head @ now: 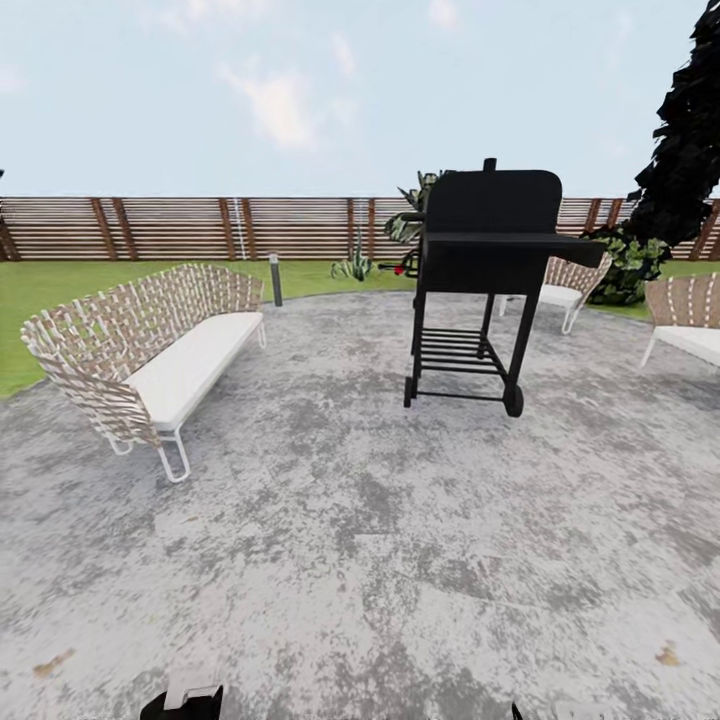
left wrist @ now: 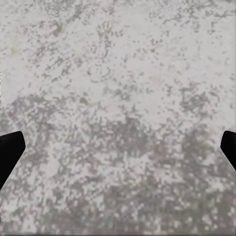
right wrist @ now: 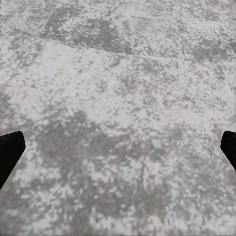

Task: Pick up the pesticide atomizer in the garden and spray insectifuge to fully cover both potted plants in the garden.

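Both grippers are hanging low over the grey patio paving [head: 360,560], fingers pointing down. The left gripper [left wrist: 118,147] is standing released, its 2 dark fingertips [left wrist: 10,152] spread to opposite edges of its wrist view with only mottled stone between them. The right gripper [right wrist: 118,147] is doing the same, jaws wide and grasping nothing. Judged from this, the arms are being carried tucked for travel, not reaching.

Ahead of the grippers, to their left, a woven sofa [head: 150,350] is sitting on the paving; farther ahead, slightly right, a black wheeled grill [head: 485,270] is standing upright. Beyond it, on the lawn before the slatted fence [head: 180,228], 1 potted plant [head: 353,266] is showing as a small spiky rosette near a grey bollard lamp [head: 275,278]. The pesticide atomizer cannot be made out at this distance. No readable writing or labels are appearing anywhere.
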Robot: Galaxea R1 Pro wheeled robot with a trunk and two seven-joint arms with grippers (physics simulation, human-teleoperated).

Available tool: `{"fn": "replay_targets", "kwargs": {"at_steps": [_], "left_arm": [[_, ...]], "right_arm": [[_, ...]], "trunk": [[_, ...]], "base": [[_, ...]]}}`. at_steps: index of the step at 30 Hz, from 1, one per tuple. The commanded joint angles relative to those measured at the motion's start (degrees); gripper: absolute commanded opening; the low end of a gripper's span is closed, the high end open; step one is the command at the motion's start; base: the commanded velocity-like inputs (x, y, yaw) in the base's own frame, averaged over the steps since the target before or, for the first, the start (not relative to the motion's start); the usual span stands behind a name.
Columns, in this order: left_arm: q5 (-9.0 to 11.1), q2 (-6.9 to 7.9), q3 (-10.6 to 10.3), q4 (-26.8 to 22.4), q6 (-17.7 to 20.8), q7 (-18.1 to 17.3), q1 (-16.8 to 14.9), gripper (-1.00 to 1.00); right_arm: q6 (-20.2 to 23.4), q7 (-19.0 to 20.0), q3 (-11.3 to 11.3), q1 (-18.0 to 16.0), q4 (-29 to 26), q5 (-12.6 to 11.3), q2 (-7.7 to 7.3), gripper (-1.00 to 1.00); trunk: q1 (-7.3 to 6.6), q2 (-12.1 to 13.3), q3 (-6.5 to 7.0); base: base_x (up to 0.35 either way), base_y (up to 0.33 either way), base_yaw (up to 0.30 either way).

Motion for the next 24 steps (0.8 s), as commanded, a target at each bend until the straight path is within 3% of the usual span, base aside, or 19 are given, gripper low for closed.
{"fn": "replay_targets", "kwargs": {"at_steps": [1,10,24], "left_arm": [[0.03,-0.02,0.17,0.06,-0.19,0.00,-0.03,1.00],[0.06,-0.02,0.18,-0.02,-0.23,-0.08,0.18,1.00],[-0.19,-0.02,0.14,-0.03,-0.27,-0.08,0.41,1.00]], "right_arm": [[-0.18,-0.02,-0.07,-0.03,0.03,0.10,0.01,1.00],[-0.18,-0.02,-0.07,-0.03,0.03,0.12,0.01,1.00],[-0.27,0.20,-0.02,-0.03,0.03,0.20,0.01,1.00]], "trunk": [[-0.01,-0.02,-0.14],[-0.01,-0.02,-0.94],[-0.01,-0.02,-1.90]], "base": [[0.000,0.000,0.062],[0.036,0.000,0.062],[0.303,0.113,0.044]]}}
